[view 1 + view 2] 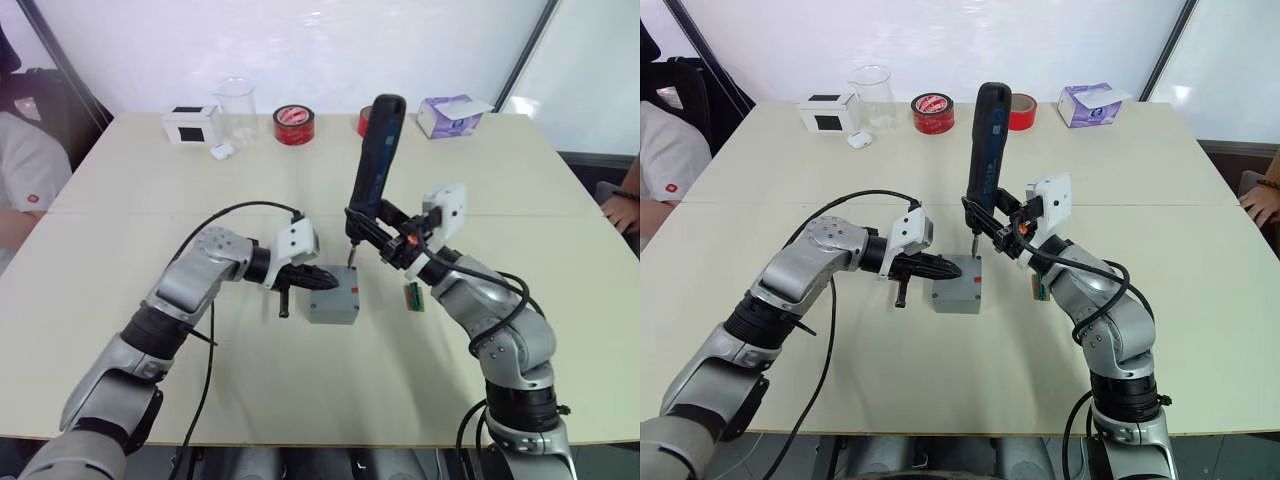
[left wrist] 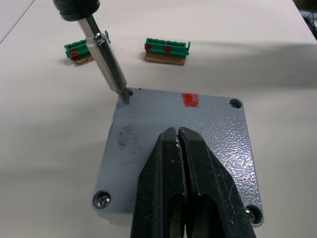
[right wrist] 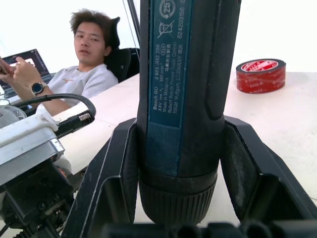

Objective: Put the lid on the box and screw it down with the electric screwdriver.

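The grey lid (image 2: pixel 183 144) with its red mark (image 2: pixel 190 99) lies on the box (image 1: pixel 333 297) at the table's middle. My left gripper (image 1: pixel 325 279) is shut, its fingers (image 2: pixel 181 183) pressing down on the lid's top. My right gripper (image 1: pixel 385 235) is shut on the electric screwdriver (image 1: pixel 377 155), held nearly upright. The screwdriver's bit (image 2: pixel 106 62) sits in the lid's far right corner hole. Screws show in the two near corners (image 2: pixel 101 199) and in the far left corner.
Two green terminal blocks (image 2: pixel 166 49) lie just right of the box. At the table's back stand a white box with a black face (image 1: pixel 190 125), a clear beaker (image 1: pixel 236 108), red tape rolls (image 1: pixel 293 124) and a purple-white carton (image 1: pixel 449 114). People sit at both table sides.
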Action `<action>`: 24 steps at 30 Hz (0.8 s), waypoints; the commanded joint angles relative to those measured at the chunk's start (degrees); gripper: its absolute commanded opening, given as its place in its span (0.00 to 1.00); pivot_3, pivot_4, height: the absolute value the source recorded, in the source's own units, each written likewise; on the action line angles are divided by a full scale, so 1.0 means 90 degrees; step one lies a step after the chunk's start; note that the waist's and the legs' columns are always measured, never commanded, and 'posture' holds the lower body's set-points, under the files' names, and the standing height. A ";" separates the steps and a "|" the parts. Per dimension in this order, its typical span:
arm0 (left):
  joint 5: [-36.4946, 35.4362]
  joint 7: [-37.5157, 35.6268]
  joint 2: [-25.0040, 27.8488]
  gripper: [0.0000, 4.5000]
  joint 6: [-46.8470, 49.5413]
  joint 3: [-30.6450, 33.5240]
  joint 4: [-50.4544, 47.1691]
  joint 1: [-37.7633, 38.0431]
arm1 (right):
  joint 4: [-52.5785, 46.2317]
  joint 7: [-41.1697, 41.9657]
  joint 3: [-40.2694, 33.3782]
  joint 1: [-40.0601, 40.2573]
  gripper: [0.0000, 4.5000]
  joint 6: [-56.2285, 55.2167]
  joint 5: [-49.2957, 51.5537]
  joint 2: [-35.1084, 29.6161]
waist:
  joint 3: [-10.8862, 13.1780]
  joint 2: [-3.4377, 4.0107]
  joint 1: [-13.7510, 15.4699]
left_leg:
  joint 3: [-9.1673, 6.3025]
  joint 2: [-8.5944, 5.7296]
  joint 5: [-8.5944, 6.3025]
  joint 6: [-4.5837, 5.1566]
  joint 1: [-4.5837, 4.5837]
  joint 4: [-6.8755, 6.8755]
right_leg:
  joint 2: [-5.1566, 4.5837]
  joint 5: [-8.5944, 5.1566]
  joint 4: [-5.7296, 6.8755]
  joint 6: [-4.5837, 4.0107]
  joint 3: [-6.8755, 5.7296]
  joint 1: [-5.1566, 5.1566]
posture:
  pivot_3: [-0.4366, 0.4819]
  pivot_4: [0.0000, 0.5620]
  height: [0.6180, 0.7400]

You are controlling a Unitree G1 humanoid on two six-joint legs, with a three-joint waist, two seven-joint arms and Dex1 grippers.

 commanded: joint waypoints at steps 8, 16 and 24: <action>0.0111 -0.0038 0.0080 0.00 0.0073 0.0020 0.0008 0.0112 | 0.0033 0.0121 -0.0025 0.0096 0.40 -0.0471 -0.0180 -0.0098 | -0.0001 -0.0001 -0.0001 | 0.0000 0.0000 -0.0001 0.0001 0.0037 0.0000 | 0.0000 -0.0001 0.0000 -0.0001 0.0000 0.0037 | 0.48 0.27 1.00; 0.0168 -0.0052 0.0022 0.00 0.0078 -0.0001 0.0072 0.0067 | 0.0121 0.0132 0.0105 0.0229 0.40 -0.0633 -0.0451 -0.0208 | -0.0001 -0.0001 0.0000 | 0.0000 0.0001 -0.0002 0.0004 0.0083 -0.0003 | 0.0001 -0.0002 -0.0003 -0.0002 0.0000 0.0080 | 0.48 0.27 1.00; 0.0211 -0.0080 0.0021 0.00 0.0024 -0.0019 0.0144 0.0077 | 0.0244 0.0176 0.0284 0.0396 0.40 -0.0693 -0.0644 -0.0257 | -0.0003 -0.0003 0.0002 | -0.0001 0.0001 -0.0002 0.0004 0.0087 -0.0002 | 0.0001 -0.0002 -0.0002 -0.0001 0.0000 0.0084 | 0.48 0.27 1.00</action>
